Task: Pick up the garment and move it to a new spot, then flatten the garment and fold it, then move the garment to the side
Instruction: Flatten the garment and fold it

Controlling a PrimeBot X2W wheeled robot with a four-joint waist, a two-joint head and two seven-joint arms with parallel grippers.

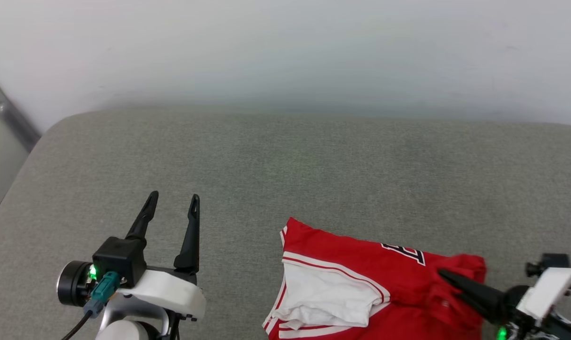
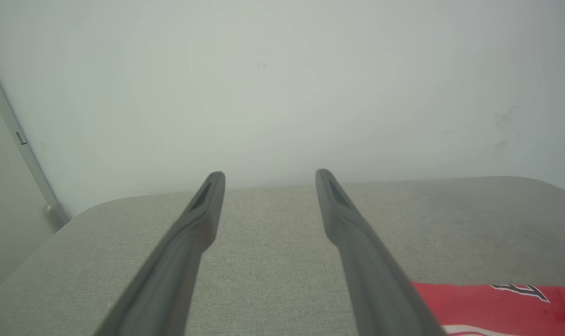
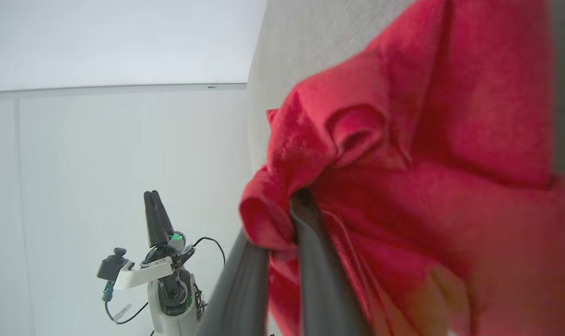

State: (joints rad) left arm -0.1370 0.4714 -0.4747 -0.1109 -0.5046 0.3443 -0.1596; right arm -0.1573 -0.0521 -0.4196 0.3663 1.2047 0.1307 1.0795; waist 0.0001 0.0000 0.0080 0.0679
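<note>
The garment (image 1: 361, 264), a bright red jersey with white red-striped trim and outlined lettering, lies bunched on the grey cushion at the lower right of the head view. My right gripper (image 1: 443, 275) comes in from the right and is shut on a fold at the garment's right edge; in the right wrist view the red cloth (image 3: 404, 163) wraps round its closed fingertips (image 3: 301, 198). My left gripper (image 1: 173, 197) stands open over bare cushion to the left of the garment, holding nothing. In the left wrist view, a strip of the garment (image 2: 497, 301) shows at the lower right.
The grey fabric cushion (image 1: 285, 165) spreads wide, with a rounded back edge against a pale wall (image 1: 285, 47). A grey metal rail (image 1: 12, 118) runs diagonally at the far left. My left arm (image 3: 163, 275) appears in the right wrist view.
</note>
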